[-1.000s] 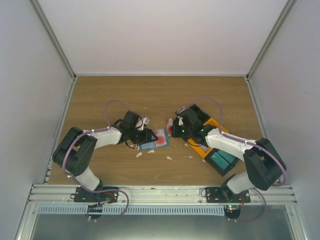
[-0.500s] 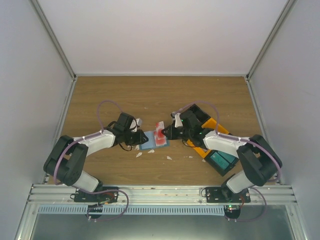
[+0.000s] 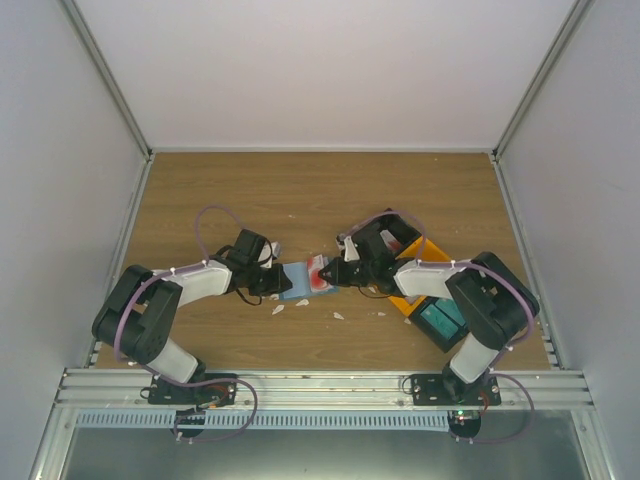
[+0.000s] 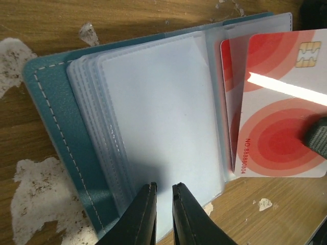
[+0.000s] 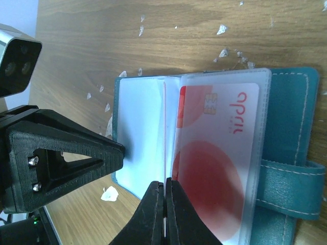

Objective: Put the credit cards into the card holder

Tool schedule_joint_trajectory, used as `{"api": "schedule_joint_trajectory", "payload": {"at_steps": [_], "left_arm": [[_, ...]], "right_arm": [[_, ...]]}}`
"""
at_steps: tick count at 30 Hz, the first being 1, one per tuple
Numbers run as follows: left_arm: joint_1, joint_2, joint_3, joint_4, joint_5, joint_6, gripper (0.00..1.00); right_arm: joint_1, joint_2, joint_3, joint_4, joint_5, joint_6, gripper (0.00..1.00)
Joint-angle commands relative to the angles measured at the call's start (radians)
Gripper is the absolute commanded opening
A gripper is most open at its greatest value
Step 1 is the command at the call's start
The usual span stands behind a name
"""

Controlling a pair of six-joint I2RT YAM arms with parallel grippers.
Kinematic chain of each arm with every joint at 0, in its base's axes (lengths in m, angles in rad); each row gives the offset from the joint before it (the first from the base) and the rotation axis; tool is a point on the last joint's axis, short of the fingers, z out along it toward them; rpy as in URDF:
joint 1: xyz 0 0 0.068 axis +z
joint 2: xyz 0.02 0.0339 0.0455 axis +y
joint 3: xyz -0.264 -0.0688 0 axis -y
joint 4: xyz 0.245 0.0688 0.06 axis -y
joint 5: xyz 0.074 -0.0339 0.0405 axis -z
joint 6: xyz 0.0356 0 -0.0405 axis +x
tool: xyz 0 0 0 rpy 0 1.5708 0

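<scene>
The teal card holder (image 3: 296, 280) (image 4: 51, 122) (image 5: 291, 127) lies open on the table, its clear sleeves fanned out. My left gripper (image 3: 278, 281) (image 4: 164, 188) (image 5: 120, 151) rests its tips on the left stack of sleeves, the jaws a narrow gap apart with nothing between them. My right gripper (image 3: 333, 275) (image 5: 164, 186) is shut on a credit card (image 3: 320, 271) (image 4: 281, 127), white with red circles and a chip. The right wrist view shows it edge-on (image 5: 164, 132), standing at the holder's fold. Another red and white card (image 5: 219, 168) (image 4: 227, 71) sits inside a clear sleeve.
An orange bin (image 3: 412, 302), a black bin (image 3: 402, 226) and a teal bin (image 3: 446, 321) stand under and behind the right arm. White scraps (image 3: 278, 309) (image 4: 15, 56) (image 5: 109, 193) lie around the holder. Grey walls close in three sides.
The left gripper has drawn back to the holder's left side and its jaws have narrowed. The right arm has carried the card left, onto the open holder.
</scene>
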Motion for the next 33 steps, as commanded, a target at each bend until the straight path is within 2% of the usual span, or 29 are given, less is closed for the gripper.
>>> {"api": "schedule_joint_trajectory", "payload": {"at_steps": [1,17,33], "left_arm": [[0.007,0.013,-0.026,0.011,-0.039,0.02,0.14],[0.011,-0.005,-0.039,-0.001,-0.036,0.042,0.14],[0.01,-0.001,-0.05,0.013,-0.027,0.038,0.14]], "right_arm": [[0.003,0.026,-0.009,0.07,-0.043,0.024,0.01],[-0.006,0.124,0.031,0.081,-0.07,0.013,0.0],[-0.006,0.189,0.006,0.178,-0.154,0.082,0.0]]}}
